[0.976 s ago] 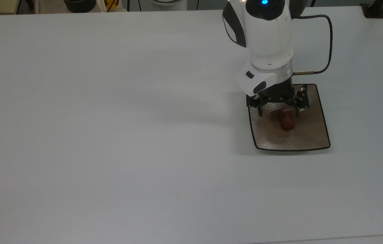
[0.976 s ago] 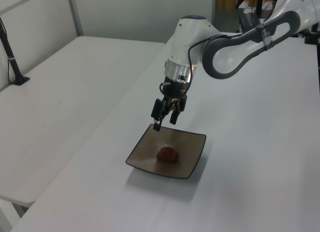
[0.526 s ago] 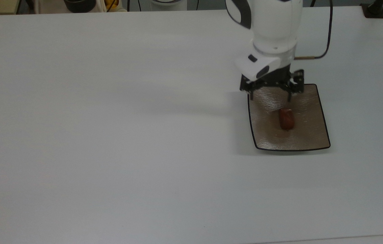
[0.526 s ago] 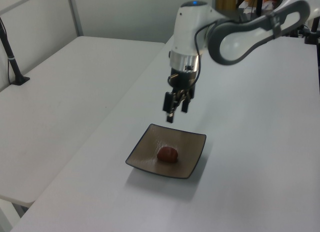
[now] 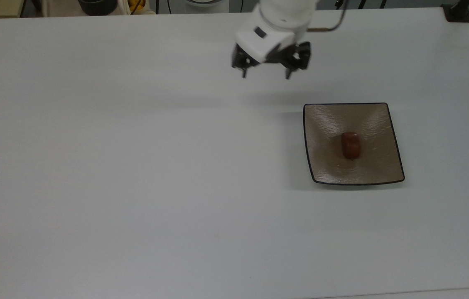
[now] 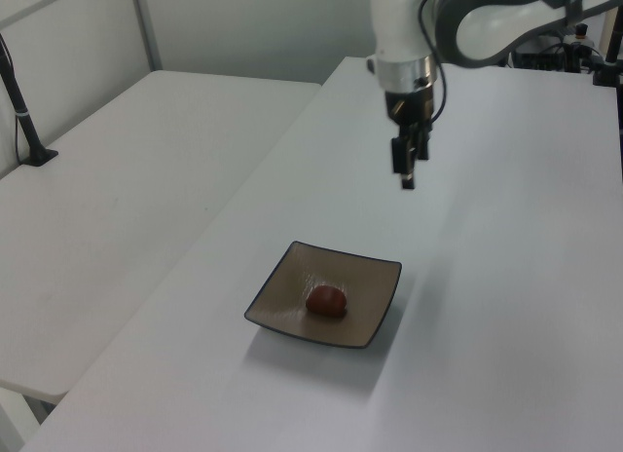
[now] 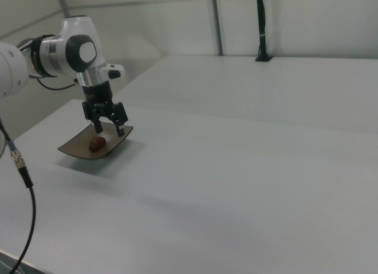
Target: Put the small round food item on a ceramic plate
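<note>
The small round food item (image 5: 350,145) (image 6: 326,300) (image 7: 97,143), a glossy reddish-brown lump, lies near the middle of the ceramic plate (image 5: 325,166) (image 6: 370,311) (image 7: 75,150), a square tan-brown dish with a thin black rim. My gripper (image 5: 265,75) (image 6: 408,179) (image 7: 110,131) hangs open and empty in the air, up and to the top view's left of the plate, well apart from it. Its two black fingers point down at the bare white table.
The white table (image 5: 134,166) stretches wide to the top view's left of the plate. A black cable (image 7: 23,185) hangs at the right view's left edge. A black post base (image 5: 458,14) stands at the table's far right corner in the top view.
The open gripper has risen off the plate and moved away toward the top view's upper left. The food item stays on the plate.
</note>
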